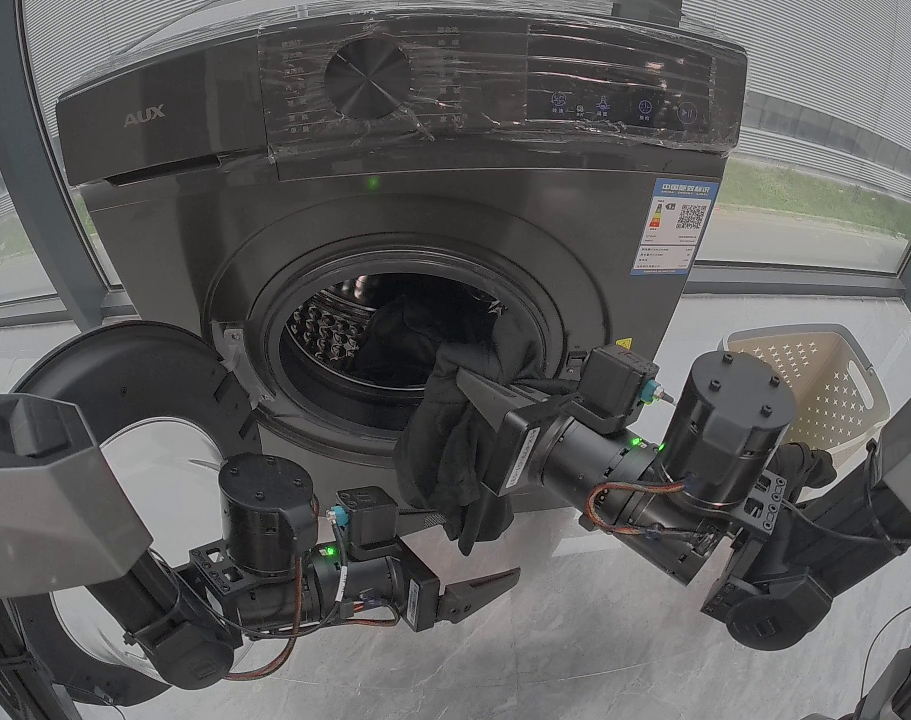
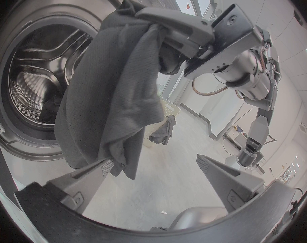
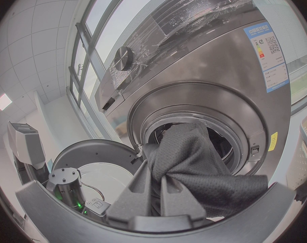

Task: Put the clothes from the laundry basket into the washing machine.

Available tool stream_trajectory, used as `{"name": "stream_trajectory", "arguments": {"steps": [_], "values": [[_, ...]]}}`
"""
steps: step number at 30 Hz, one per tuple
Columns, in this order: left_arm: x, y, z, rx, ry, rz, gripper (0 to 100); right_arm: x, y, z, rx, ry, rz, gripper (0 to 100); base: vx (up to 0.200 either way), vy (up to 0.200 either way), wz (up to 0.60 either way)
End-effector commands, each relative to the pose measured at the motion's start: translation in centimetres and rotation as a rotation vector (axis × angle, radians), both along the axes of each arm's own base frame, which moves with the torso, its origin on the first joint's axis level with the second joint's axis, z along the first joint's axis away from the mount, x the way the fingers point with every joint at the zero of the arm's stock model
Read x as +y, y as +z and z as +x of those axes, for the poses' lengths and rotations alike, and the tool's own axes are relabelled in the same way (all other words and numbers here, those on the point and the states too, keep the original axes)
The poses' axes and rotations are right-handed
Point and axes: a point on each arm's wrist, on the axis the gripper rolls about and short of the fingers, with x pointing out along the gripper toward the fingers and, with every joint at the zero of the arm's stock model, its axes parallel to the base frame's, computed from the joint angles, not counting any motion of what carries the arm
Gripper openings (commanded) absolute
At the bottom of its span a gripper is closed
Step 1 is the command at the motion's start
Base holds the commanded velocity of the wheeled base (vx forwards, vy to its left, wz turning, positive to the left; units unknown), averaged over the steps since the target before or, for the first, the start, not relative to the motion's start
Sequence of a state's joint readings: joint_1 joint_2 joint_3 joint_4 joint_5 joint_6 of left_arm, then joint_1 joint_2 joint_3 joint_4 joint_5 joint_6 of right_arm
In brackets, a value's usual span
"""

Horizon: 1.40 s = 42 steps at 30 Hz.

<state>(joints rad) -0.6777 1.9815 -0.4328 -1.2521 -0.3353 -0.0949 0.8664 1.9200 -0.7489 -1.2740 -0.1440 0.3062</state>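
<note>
- Grey steel washing machine (image 1: 405,202) stands straight ahead, its round door (image 1: 125,382) swung wide to the robot's left, so the drum mouth (image 1: 375,332) is free for loading.
- Pale laundry basket (image 1: 815,382) sits on the floor to the right of the machine. A dark piece (image 2: 163,132) hangs over its rim, so there is likely more to fetch.
- Dark garment (image 1: 455,442) hangs just before the drum mouth, over its lower lip. Its long axis runs near upright: the pinched top end leans toward the opening and the loose end points at the floor.
- Another dark cloth (image 2: 50,108) lies inside the drum.
- Right gripper (image 3: 156,172) is clamped on a fold of the garment, held at door height, I judge for pushing it in.
- Left gripper (image 2: 153,166) sits low beneath the garment's hem, spread wide and holding nothing, perhaps waiting to support the trailing end.
</note>
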Motion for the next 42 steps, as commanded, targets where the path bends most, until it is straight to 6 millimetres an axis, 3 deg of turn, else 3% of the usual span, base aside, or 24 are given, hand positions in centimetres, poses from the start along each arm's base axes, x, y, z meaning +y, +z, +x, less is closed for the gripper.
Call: {"name": "stream_trajectory", "arguments": {"steps": [1,13,32,33,42], "values": [[-0.2,-0.6,0.4,0.011,0.008,0.01,100,-0.1,0.2,0.0,-0.002,-0.001,0.004,0,0.0,0.0,0.0],[0.9,-0.4,0.7,0.004,0.047,0.016,100,-0.3,0.1,0.1,-0.002,-0.008,0.002,0,0.0,0.0,0.0],[-0.6,0.5,2.8,-0.059,0.082,-0.03,100,0.0,-0.2,-0.2,0.004,0.003,-0.006,0,0.0,0.0,0.0],[-0.6,0.5,2.8,-0.059,0.086,-0.029,0,0.0,-0.2,-0.2,0.004,0.003,-0.006,0,0.0,0.0,0.0],[-0.3,1.3,2.5,-0.112,0.131,-0.058,0,0.0,-0.4,-0.1,0.008,0.002,-0.011,0,0.0,0.0,0.0]]}}
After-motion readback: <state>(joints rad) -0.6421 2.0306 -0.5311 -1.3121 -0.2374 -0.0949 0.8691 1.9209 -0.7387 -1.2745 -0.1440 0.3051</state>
